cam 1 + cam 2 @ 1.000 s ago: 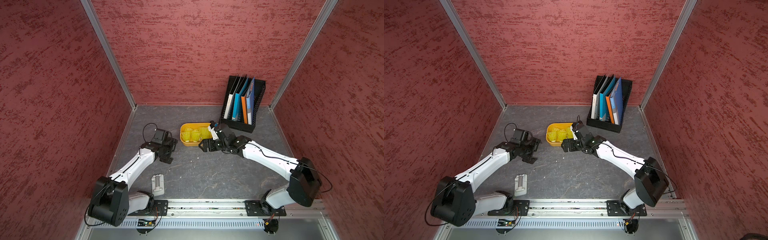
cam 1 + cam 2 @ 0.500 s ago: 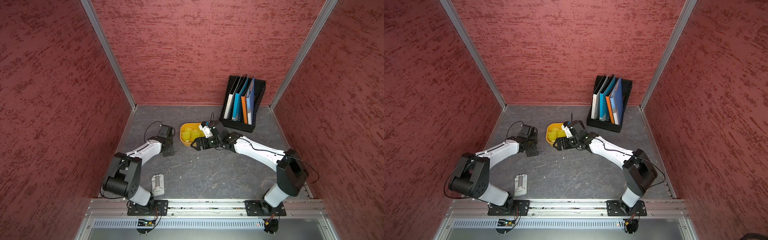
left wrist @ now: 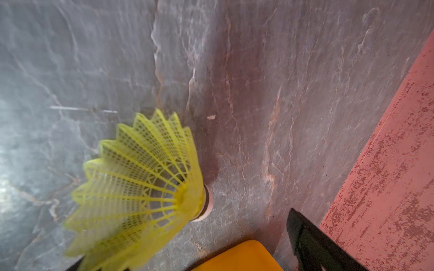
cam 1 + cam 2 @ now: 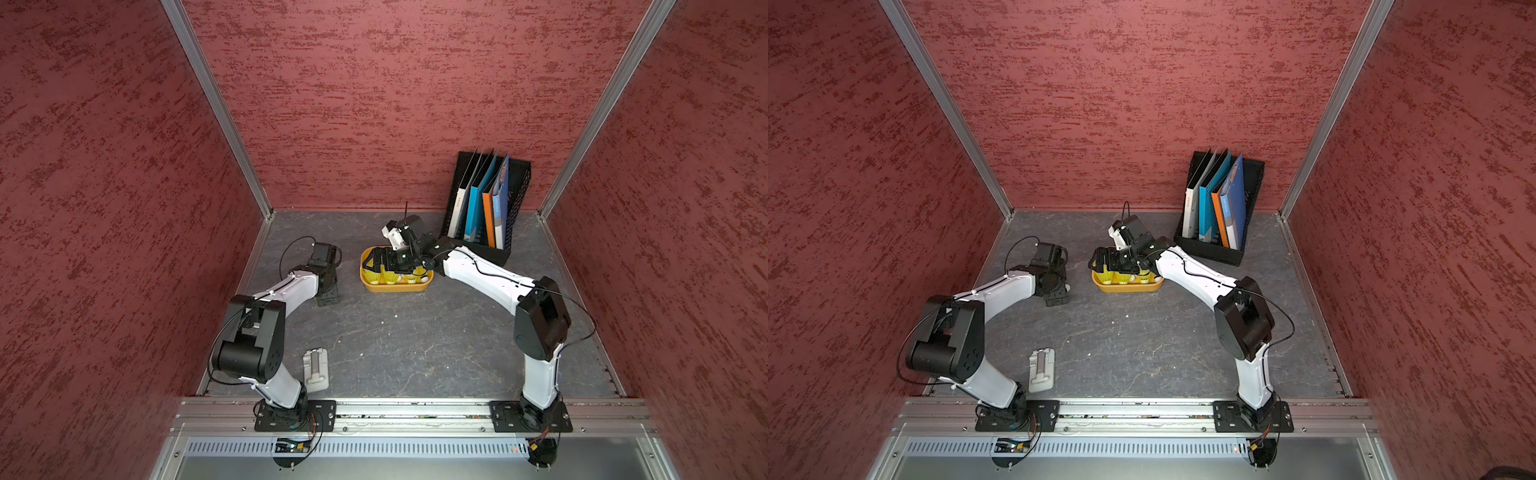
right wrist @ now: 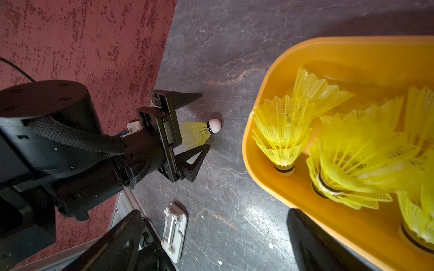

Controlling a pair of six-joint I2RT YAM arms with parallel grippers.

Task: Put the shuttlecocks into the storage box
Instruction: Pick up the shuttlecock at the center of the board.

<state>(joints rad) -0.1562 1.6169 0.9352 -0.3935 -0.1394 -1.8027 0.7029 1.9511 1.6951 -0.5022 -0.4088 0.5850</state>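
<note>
Clearly the released left pincer (image 5: 203,120) straddles the loose shuttlecock (image 5: 196,135), long axis along its reach, tip toward the storage box (image 5: 258,152); right pincer (image 4: 381,262), released, sits farther

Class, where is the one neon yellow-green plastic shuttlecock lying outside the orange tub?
In the right wrist view the neon yellow-green plastic shuttlecock lies on the grey table between the open fingers of the left hand, white tip toward the shallow orange-yellow plastic tub.

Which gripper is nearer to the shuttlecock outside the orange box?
Left. The left gripper stands open around the shuttlecock; the right gripper is over the storage box, apart from it.
</note>
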